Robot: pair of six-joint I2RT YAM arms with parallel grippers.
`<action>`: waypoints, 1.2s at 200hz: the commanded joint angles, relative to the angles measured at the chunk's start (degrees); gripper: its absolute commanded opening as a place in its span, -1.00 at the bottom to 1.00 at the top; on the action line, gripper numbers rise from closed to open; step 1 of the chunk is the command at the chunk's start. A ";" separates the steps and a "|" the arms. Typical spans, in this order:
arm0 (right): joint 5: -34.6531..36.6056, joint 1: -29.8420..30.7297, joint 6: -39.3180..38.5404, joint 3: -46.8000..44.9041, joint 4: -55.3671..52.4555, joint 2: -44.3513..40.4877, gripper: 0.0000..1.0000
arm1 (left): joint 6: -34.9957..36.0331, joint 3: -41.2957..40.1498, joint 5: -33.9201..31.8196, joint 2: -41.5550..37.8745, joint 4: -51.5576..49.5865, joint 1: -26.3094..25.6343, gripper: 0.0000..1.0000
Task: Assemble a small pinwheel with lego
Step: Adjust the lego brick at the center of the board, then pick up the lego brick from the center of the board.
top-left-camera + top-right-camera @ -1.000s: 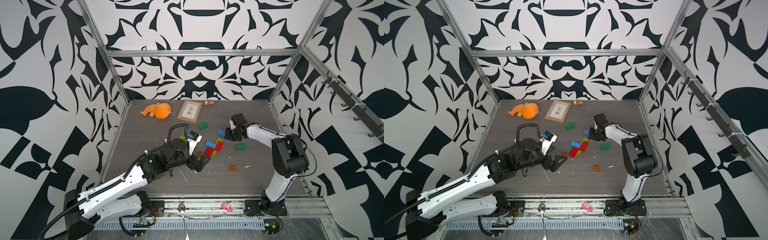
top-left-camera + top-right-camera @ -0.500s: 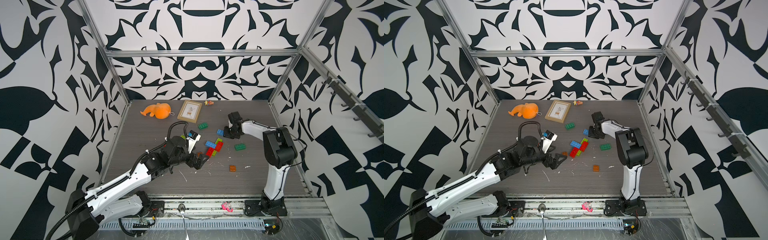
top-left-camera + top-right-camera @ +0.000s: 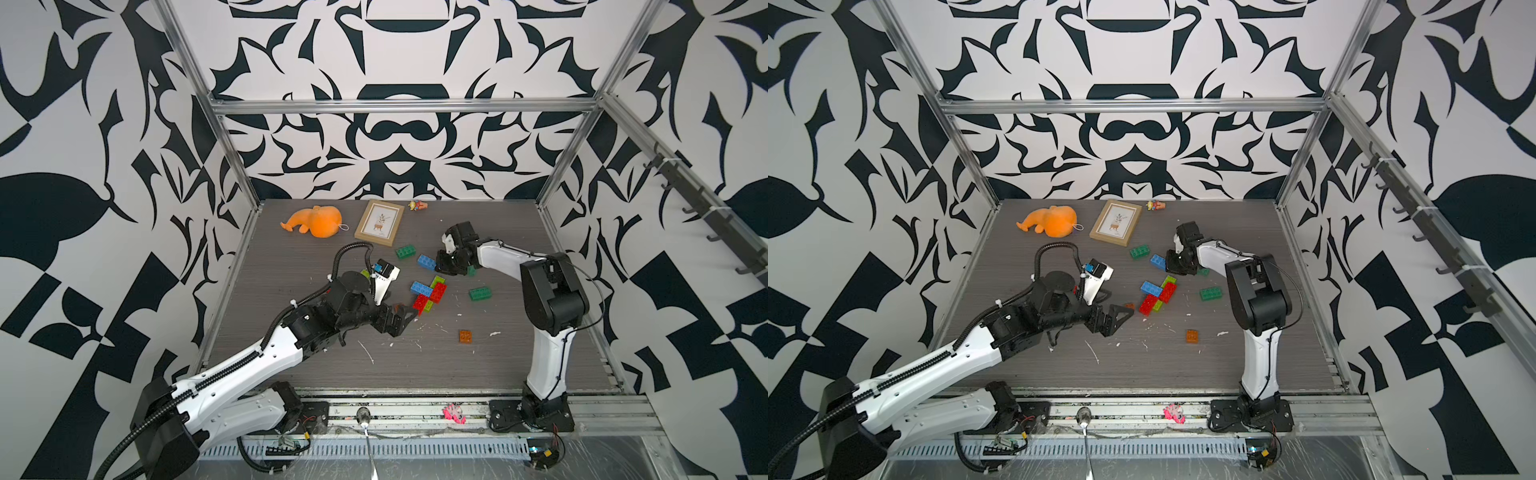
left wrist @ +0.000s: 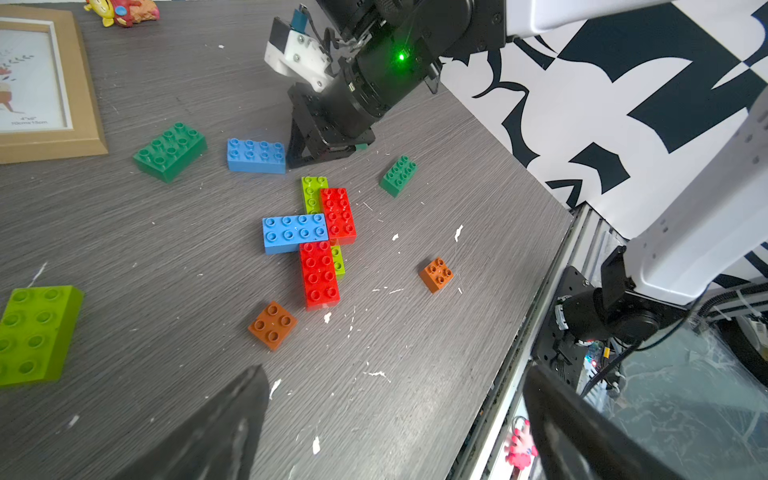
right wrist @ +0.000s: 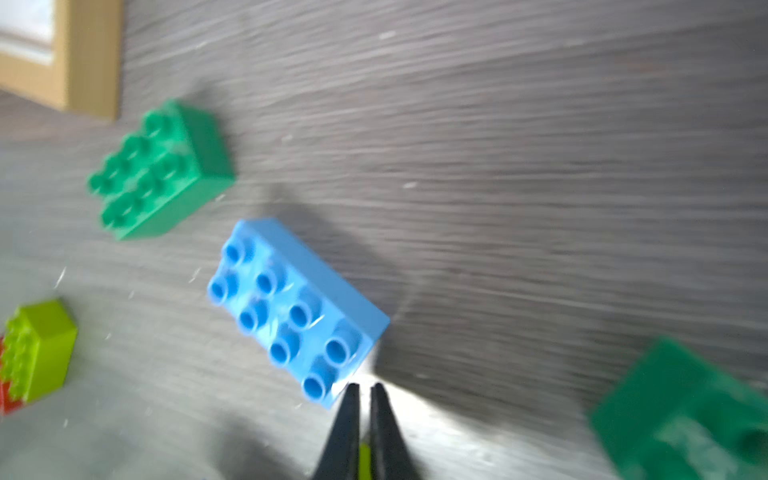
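A partly joined lego cluster (image 3: pixel 430 293) of blue, red and lime bricks (image 4: pixel 293 232) lies mid-table. A loose blue brick (image 3: pixel 427 262) (image 5: pixel 297 311) lies behind it. My right gripper (image 3: pixel 446 266) (image 5: pixel 365 388) is low at that brick's corner, its fingers parted by a thin slit with nothing between them. Dark green bricks (image 3: pixel 406 251) (image 3: pixel 481 293) lie to either side. My left gripper (image 3: pixel 405 318) (image 4: pixel 395 374) hovers wide open and empty, just in front of the cluster by an orange-brown square (image 4: pixel 272 325). A second square (image 3: pixel 466 336) lies nearer the front. A lime brick (image 4: pixel 35 332) sits by my left wrist.
An orange plush toy (image 3: pixel 318 221), a wooden picture frame (image 3: pixel 379 223) and a small figurine (image 3: pixel 417 205) lie along the back. White scraps dot the grey table (image 3: pixel 374 365). A pink item (image 3: pixel 454 413) sits on the front rail.
My right gripper has moved left along with the loose blue brick, its elbow rising upright, and its fingers have parted slightly. The left arm has shifted only a little.
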 commanded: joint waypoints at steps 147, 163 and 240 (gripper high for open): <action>1.22 4.48 -16.32 6.89 -0.07 3.06 0.56 | -3.54 -7.75 1.53 -2.37 8.88 1.37 1.00; 2.73 4.62 -16.32 6.31 0.65 3.23 0.55 | -3.59 -7.94 1.61 -2.64 8.98 1.35 1.00; 8.82 6.44 -19.16 4.52 1.93 2.96 0.15 | -4.15 -8.19 1.53 -2.90 9.25 1.48 1.00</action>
